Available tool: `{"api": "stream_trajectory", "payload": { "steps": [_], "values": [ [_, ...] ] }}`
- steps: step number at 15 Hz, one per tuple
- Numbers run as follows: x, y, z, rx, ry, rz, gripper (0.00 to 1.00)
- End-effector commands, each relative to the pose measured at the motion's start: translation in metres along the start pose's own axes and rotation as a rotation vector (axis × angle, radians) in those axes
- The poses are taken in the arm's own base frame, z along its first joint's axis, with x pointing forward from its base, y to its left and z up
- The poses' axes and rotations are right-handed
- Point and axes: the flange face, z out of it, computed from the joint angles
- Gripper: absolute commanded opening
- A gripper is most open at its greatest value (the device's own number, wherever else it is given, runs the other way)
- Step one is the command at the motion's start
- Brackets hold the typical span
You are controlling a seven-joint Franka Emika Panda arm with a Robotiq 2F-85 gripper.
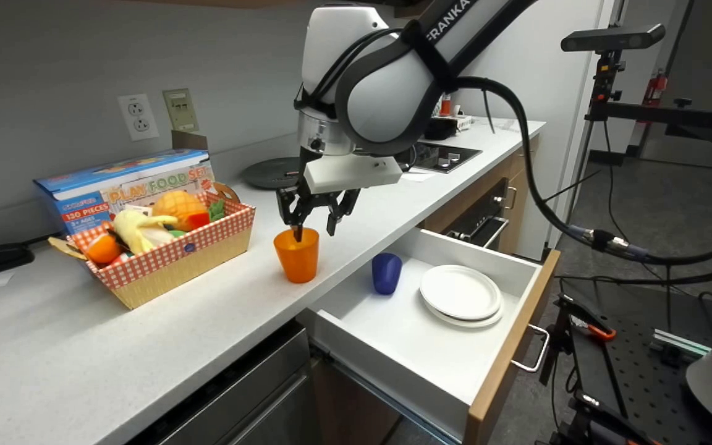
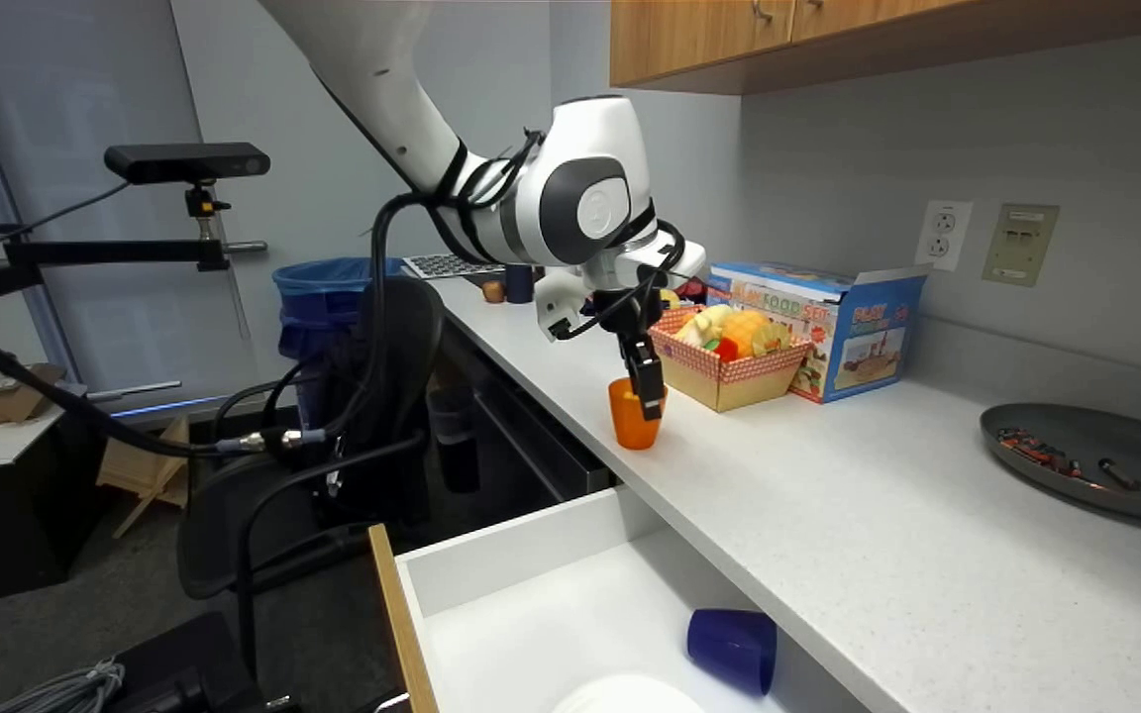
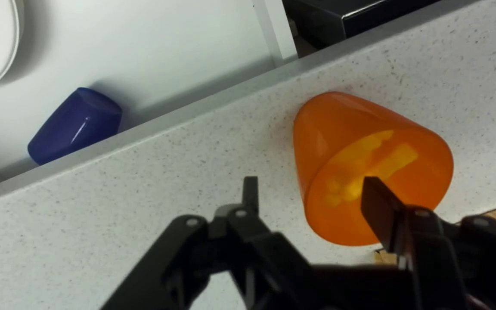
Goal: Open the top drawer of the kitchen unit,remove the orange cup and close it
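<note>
Holding the pincer (image 3: 310, 185) parted and released in the lower part of the wrist view, squeezing nothing: dipping one finger (image 3: 379, 206) into the mouth of the orange cup (image 1: 297, 259), hanging the other outside, apart from the wall. Not showing plainly any contact between the dipped finger and the cup's inside. Seeing the cup upright near the middle of the frame in an exterior view, on the white top of the kitchen unit (image 1: 177, 346), close to the front edge and right of the checked basket (image 1: 192, 266).

Seemingly finishing the removal, judging by the cup's place there and the top drawer (image 1: 393, 334) pulled out at lower right. Now needing to leave both fingers parted, rise straight up along the cup's axis, and clear the rim fully before swinging sideways; otherwise risking hooking the wall and tipping the cup over the nearby edge. Wanting a slow start, watching in the wrist view for any rocking. Next, most likely, needing a push at the silver handle (image 1: 543, 351) at right, even enough not to jolt the blue cup (image 1: 387, 274) or the white plates (image 1: 461, 293) inside.

Reaching in with the arm (image 1: 387, 102) from the upper right in an exterior view, bending near top centre and pointing the wrist (image 1: 325, 133) nearly straight down above the cup. Slanting the forearm (image 2: 377, 89) in from the upper left in an exterior view.
</note>
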Motion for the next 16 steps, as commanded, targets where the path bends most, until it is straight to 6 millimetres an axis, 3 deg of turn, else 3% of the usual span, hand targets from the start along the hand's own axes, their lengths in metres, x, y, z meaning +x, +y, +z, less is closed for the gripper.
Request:
{"api": "stream_trajectory", "payload": {
  "steps": [1, 7, 10, 16],
  "values": [
    [0.006, 0.002, -0.018, 0.007, 0.013, -0.007, 0.96],
    [0.002, 0.033, -0.059, 0.004, 0.012, -0.05, 1.0],
    [-0.006, 0.065, -0.068, -0.014, 0.005, -0.076, 1.0],
    [-0.051, 0.13, -0.051, -0.06, -0.125, -0.161, 1.0]
  ]
}}
